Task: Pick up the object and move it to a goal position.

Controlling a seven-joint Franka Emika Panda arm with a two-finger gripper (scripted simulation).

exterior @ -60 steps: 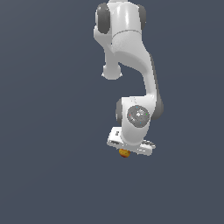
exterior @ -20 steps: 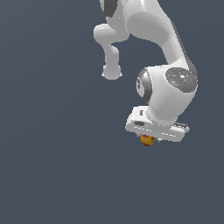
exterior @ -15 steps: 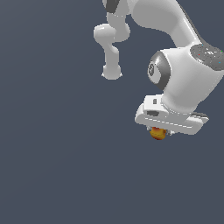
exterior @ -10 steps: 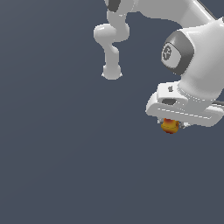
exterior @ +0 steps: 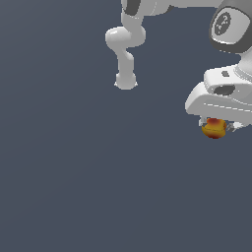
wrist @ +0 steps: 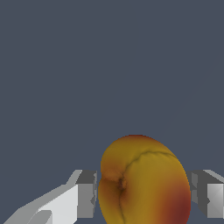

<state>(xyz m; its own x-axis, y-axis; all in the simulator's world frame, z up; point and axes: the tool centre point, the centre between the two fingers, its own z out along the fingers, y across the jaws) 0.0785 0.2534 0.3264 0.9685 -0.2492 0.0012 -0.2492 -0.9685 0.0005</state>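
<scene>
The object (exterior: 214,128) is a small lumpy orange-yellow ball with red patches, fruit-like. It hangs under the white hand at the exterior view's right, lifted off the grey floor. My gripper (exterior: 215,127) is shut on it. In the wrist view the object (wrist: 144,181) fills the gap between the two grey fingers (wrist: 86,194), one on each side and touching it. Most of the fingers are hidden under the hand in the exterior view.
The white arm (exterior: 125,47) bends down from the top of the exterior view, with its base link near the middle top. A plain dark grey floor (exterior: 74,172) lies all around. No marker shows.
The hand has carried the object toward the exterior view's right and closer to the camera, so it looks larger now. The grip on the object has stayed the same.
</scene>
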